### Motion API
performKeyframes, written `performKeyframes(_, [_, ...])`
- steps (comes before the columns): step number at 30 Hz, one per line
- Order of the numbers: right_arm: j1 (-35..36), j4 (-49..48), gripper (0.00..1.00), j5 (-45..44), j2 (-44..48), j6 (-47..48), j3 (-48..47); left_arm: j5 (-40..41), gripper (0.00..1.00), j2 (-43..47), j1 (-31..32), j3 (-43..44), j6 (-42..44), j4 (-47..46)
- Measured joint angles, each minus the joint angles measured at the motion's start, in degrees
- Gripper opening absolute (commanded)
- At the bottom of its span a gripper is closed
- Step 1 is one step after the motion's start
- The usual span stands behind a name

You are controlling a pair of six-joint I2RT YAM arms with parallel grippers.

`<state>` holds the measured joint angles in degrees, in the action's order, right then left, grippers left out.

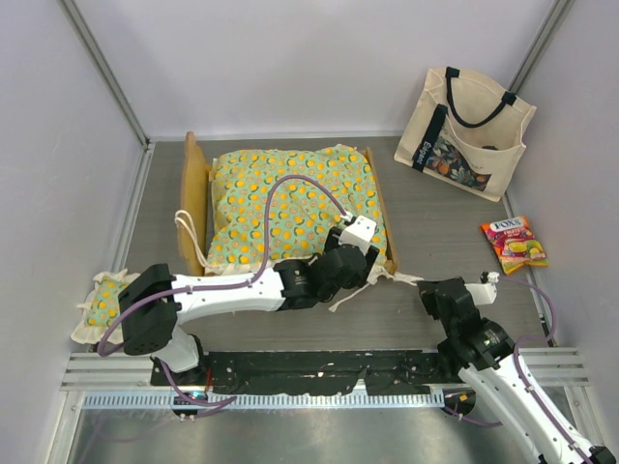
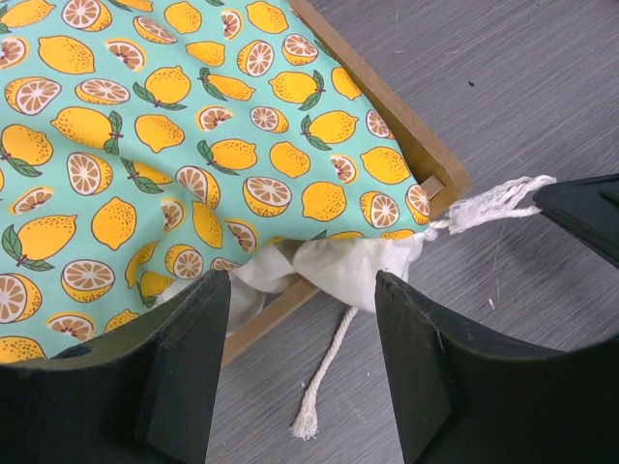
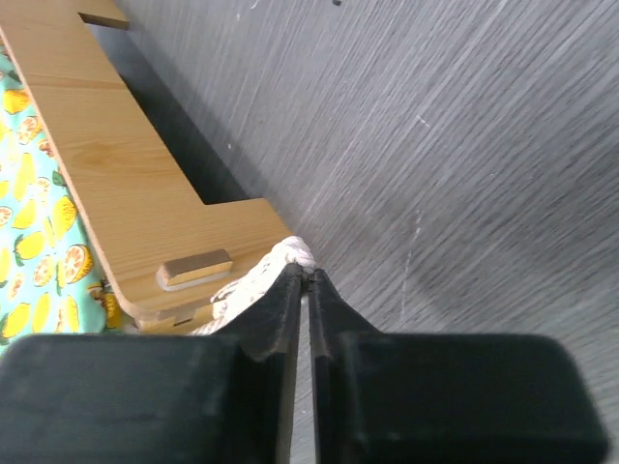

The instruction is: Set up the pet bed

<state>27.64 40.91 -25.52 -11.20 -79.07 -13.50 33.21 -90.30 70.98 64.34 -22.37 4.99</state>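
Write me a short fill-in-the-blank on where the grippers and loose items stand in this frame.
The right gripper is shut on the cushion's ____.
The left gripper hangs ____ over the bed corner.
The pillow lies beside the ____ arm's base.
Missing: tie; open; left.

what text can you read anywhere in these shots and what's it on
"FOX'S": on the top of the candy packet.
Smaller print on that packet: too small to read.
Vertical white word on the black strap of the tote bag: maybe "Explore", too small to be sure.
Wrist views: no text.
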Motion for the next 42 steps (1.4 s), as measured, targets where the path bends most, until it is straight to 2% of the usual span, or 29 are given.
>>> performKeyframes(1, [0.00,0.44,0.22,-0.07,-0.13,-0.90,0.00,-0.02,0.65,0.00,0.00,-0.17,-0.07,0.02])
performKeyframes(2, [0.00,0.83,0.42,-0.13,-0.17,-1.33,0.00,-0.04,0.65,0.00,-0.02,-0.35,-0.13,0.04])
performKeyframes(4, [0.00,0.70,0.66,-0.04,-0.26,-1.42,0.31,-0.07,0.65,-0.02,-0.02,-0.50,-0.15,0.09])
performKeyframes(7, [0.00,-0.26,0.71,0.15,-1.70,0.57,0.42,-0.22,0.64,-0.02,-0.02,-0.57,-0.15,0.11])
performKeyframes(9, [0.00,-0.57,0.78,0.11,-4.07,2.99,-0.42,-0.55,0.64,0.07,-0.02,-1.31,-0.20,-0.04])
performKeyframes(14, [0.00,-2.12,0.81,-0.74,-10.27,10.10,-5.07,-4.57,0.64,1.20,-0.07,-7.26,-0.74,-2.01])
performKeyframes(18, [0.00,-4.13,0.81,2.73,-14.88,9.33,-6.27,-6.25,0.65,2.69,1.62,-11.52,-0.31,-5.86])
performKeyframes(20, [-0.02,-4.37,0.81,6.10,-14.95,5.18,-5.68,-6.71,0.66,2.97,3.65,-13.49,-0.11,-6.95])
performKeyframes(24, [0.00,-2.89,0.81,10.38,-9.44,-6.43,-3.08,-6.86,0.67,2.89,6.95,-17.51,0.11,-8.61])
performKeyframes(28, [0.00,2.73,0.80,9.90,1.20,-19.91,-2.67,-5.33,0.67,1.57,8.50,-19.30,0.39,-9.88])
performKeyframes(32, [0.00,6.08,0.80,8.31,5.46,-27.63,-2.67,-2.27,0.69,-1.49,9.20,-20.13,0.74,-13.75])
performKeyframes(35, [-0.02,7.58,0.80,8.52,3.04,-30.84,-2.43,-0.39,0.69,-3.78,9.49,-20.37,0.85,-16.17])
performKeyframes(42, [-0.11,6.54,0.81,13.57,-14.16,-33.46,-2.43,1.79,0.70,-8.20,9.60,-20.37,0.55,-19.89])
